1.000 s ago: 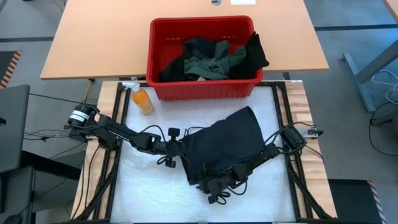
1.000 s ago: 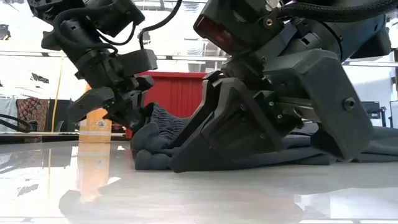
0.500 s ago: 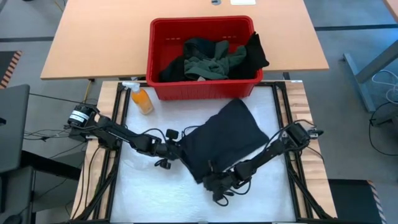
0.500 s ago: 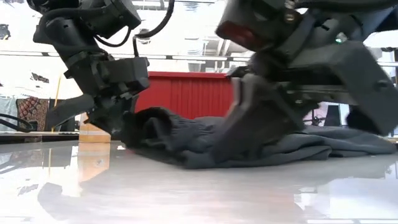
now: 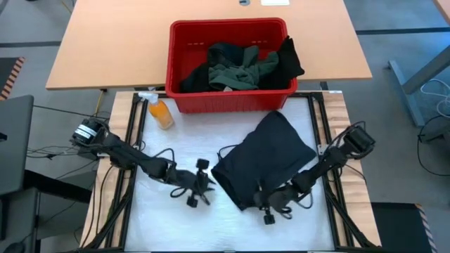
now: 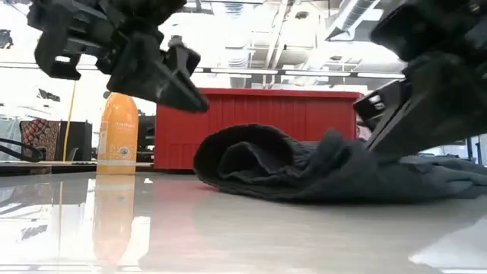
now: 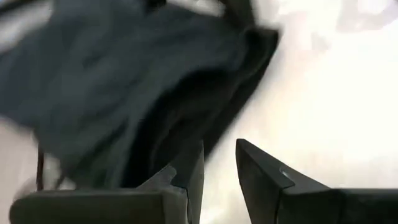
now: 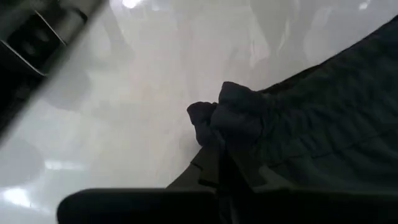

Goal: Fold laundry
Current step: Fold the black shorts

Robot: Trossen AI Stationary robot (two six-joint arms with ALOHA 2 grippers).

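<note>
A black garment [image 5: 266, 158] of the laundry lies in a heap on the white table top [image 5: 155, 221], its left side a rounded fold [image 6: 236, 156]. My right gripper [image 5: 261, 204] is at the garment's near edge and is shut on it. My left gripper [image 7: 217, 146] hangs just left of the garment [image 7: 112, 81], slightly open, with nothing between its fingers. In the low view it [image 6: 194, 99] is raised clear of the cloth. More dark laundry [image 5: 239, 63] lies in the red basket [image 5: 184, 98] at the far edge. My right gripper pinches a bunched bit of the garment's near edge [image 8: 227, 115] between its two fingers; how many layers I cannot tell. The fingers come slanting down from the table's right. The held bit [image 6: 335, 148] stands a little raised, and the rest of the garment lies on the table.
An orange bottle [image 5: 161, 112] stands at the far left of the white top, beside the basket. Bare white top lies left of and in front of the garment. A tan table [image 5: 105, 42] stands beyond.
My left gripper has let go of the garment's left edge, risen and drawn back toward the near edge. My right gripper has gone toward the table's right with the garment's near edge, and the whole garment has slid a little to the right.
</note>
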